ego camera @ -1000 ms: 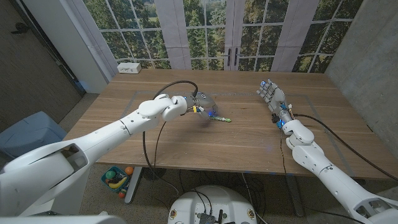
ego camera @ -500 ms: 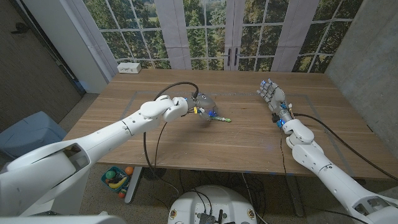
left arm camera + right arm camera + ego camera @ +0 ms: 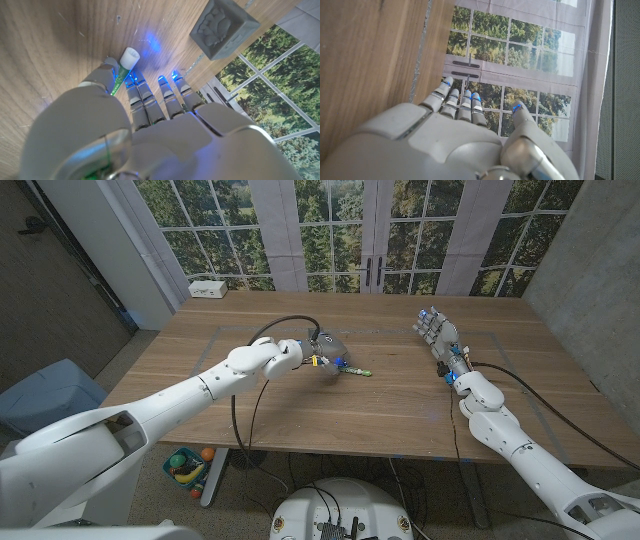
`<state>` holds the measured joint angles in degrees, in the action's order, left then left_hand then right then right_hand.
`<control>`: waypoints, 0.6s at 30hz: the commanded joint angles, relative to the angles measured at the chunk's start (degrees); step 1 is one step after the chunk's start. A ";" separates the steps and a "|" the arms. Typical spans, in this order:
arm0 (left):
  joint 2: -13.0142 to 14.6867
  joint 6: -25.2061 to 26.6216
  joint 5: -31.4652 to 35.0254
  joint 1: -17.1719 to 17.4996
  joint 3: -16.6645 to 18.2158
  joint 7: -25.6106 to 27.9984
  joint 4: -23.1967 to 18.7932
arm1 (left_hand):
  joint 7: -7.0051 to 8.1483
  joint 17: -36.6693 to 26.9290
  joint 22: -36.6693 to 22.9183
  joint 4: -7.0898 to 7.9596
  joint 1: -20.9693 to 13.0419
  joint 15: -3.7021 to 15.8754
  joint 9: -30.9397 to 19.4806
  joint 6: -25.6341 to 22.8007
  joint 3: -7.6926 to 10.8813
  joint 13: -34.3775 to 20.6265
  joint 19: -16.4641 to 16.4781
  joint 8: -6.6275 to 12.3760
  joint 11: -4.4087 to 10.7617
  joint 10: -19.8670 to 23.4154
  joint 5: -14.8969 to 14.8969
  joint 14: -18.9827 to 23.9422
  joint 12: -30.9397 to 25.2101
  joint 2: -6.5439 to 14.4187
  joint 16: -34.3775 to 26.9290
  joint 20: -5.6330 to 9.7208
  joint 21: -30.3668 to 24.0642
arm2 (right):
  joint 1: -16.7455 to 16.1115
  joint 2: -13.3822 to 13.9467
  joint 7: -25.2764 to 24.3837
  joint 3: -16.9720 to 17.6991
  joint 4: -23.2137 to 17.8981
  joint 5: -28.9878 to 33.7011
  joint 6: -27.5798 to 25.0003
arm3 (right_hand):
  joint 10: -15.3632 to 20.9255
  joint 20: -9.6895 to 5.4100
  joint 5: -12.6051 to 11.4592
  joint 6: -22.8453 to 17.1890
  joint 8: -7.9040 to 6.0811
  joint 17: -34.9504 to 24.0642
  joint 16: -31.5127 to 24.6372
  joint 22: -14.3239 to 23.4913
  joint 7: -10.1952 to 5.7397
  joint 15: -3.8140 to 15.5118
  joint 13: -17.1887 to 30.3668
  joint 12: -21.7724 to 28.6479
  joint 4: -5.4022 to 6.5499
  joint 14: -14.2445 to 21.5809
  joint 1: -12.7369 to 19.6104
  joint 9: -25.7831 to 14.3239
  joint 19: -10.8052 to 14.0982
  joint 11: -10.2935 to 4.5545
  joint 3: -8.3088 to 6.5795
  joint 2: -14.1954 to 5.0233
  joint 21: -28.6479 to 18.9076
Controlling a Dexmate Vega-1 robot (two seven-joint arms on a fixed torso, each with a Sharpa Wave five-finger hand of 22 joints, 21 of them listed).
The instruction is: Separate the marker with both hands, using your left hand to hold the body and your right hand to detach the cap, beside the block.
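Note:
A green marker (image 3: 353, 371) with a white end lies on the wooden table (image 3: 400, 405), near its middle. My left hand (image 3: 318, 352) is down over the marker's left end. In the left wrist view the marker (image 3: 126, 61) runs between the thumb and the straight fingers (image 3: 150, 100), whose tips reach the wood; the white end pokes out past them. The grey block (image 3: 333, 340) stands just behind this hand, and in the left wrist view the block (image 3: 223, 26) is a short way beyond the fingertips. My right hand (image 3: 437, 335) is held level above the table far to the right, fingers straight and holding nothing (image 3: 450, 135).
A white box (image 3: 207, 288) sits at the table's back left corner. A black cable (image 3: 270, 325) loops over my left wrist. Faint tape lines mark the tabletop. A blue bin (image 3: 40, 395) stands on the floor to the left.
My left hand has sunk slightly. The marker, the block and my right hand have not moved.

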<state>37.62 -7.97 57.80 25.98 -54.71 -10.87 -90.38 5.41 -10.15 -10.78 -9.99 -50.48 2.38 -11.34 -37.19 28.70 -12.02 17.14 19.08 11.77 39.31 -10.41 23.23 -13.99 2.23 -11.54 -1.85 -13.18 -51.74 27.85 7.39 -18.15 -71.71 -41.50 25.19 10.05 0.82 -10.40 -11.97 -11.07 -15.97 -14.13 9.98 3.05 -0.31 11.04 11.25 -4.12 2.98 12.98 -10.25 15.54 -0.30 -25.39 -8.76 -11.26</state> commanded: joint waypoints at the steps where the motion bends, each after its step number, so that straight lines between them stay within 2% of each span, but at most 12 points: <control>1: -0.04 0.79 1.89 0.52 -1.04 3.09 1.33 | 0.03 0.02 -0.23 -0.23 -1.46 8.46 -0.34 -1.44 -0.26 -0.51 1.07 0.39 0.02 1.72 -0.31 1.34 -0.66 0.27 -0.40 0.24 -0.68 | 0.07 -0.15 -0.28 -0.08 0.20 0.26 0.22 | 0.41 0.20 -0.19 -0.24 -0.09 0.01 -0.34 0.15 -0.24 -0.05 0.34 0.27 -0.25 0.38 -0.34 -0.25 0.18 0.08 0.07 -0.12 -0.42; 4: -0.16 0.97 1.75 0.52 -1.21 2.73 1.60 | 0.02 -0.01 -0.23 -0.21 -2.17 8.83 -0.39 -2.87 -0.56 -0.87 1.22 0.75 0.16 3.43 -0.32 2.04 -1.24 0.61 -0.48 0.38 -0.68 | 0.15 -0.17 -0.38 -0.10 0.27 0.30 0.13 | 0.40 0.21 -0.19 -0.28 -0.10 0.01 -0.34 0.15 -0.22 -0.05 0.34 0.26 -0.26 0.39 -0.36 -0.25 0.19 0.05 0.09 -0.12 -0.42; 8: -0.50 1.06 1.52 0.21 -1.57 1.90 2.36 | -0.10 -0.15 -0.21 -0.17 -3.62 9.16 -0.47 -6.20 -1.12 -1.53 1.83 1.72 0.15 8.05 -0.40 3.79 -2.79 1.48 -0.88 0.58 -0.79 | 0.34 -0.06 -0.47 -0.20 0.45 0.65 0.19 | 0.41 0.23 -0.19 -0.28 -0.09 0.01 -0.34 0.15 -0.22 -0.07 0.34 0.25 -0.27 0.40 -0.39 -0.25 0.20 0.06 0.11 -0.11 -0.41; 10: -0.70 1.17 1.33 0.10 -1.71 1.67 2.73 | -0.61 -0.27 -0.18 -0.21 -4.45 9.34 -0.50 -7.99 -1.30 -1.81 2.14 2.25 0.22 10.45 -0.49 5.00 -3.53 2.10 -1.26 0.72 -0.84 | 0.37 -0.04 -0.61 -0.15 0.41 0.64 0.09 | 0.40 0.24 -0.19 -0.29 -0.09 0.01 -0.36 0.15 -0.25 -0.04 0.34 0.24 -0.27 0.45 -0.41 -0.26 0.20 0.10 0.12 -0.10 -0.41; 13: -0.89 1.48 1.28 0.05 -1.85 1.83 3.04 | -1.00 -0.45 -0.12 -0.63 -7.37 9.98 -0.60 -10.26 -1.31 -2.40 3.03 2.74 0.84 15.73 -0.76 7.28 -5.15 3.54 -1.94 0.96 -1.04 | 0.44 0.13 -0.70 -0.17 0.40 0.89 0.11 | 0.38 0.24 -0.18 -0.29 -0.08 0.01 -0.38 0.15 -0.26 -0.09 0.34 0.22 -0.27 0.51 -0.44 -0.26 0.22 0.03 0.14 -0.10 -0.41; 18: -1.01 2.42 1.89 0.38 -1.93 4.03 3.25 | -1.13 -0.72 -0.08 -0.93 -12.73 10.60 -1.04 -13.35 -1.22 -3.72 3.99 3.77 0.91 19.98 -1.08 9.57 -6.43 5.02 -2.56 1.45 -1.25 | 0.59 0.17 -0.64 -0.18 0.51 0.92 0.07 | 0.39 0.27 -0.18 -0.31 -0.08 0.01 -0.39 0.15 -0.25 -0.02 0.34 0.22 -0.28 0.54 -0.47 -0.26 0.24 0.03 0.16 -0.10 -0.41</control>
<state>37.05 -6.76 59.13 26.17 -56.13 -8.69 -88.18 5.01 -10.55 -10.78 -10.80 -60.30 2.87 -11.48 -48.68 27.44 -13.65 20.44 22.34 9.62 53.75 -11.08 31.58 -19.08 5.62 -13.57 -0.57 -14.00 -51.44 27.80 6.91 -18.26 -71.40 -40.91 25.38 10.04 0.82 -10.40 -11.97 -11.07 -15.97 -14.13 9.98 3.05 -0.31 11.04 11.25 -4.11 2.98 12.98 -10.25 15.54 -0.30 -25.39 -8.76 -11.26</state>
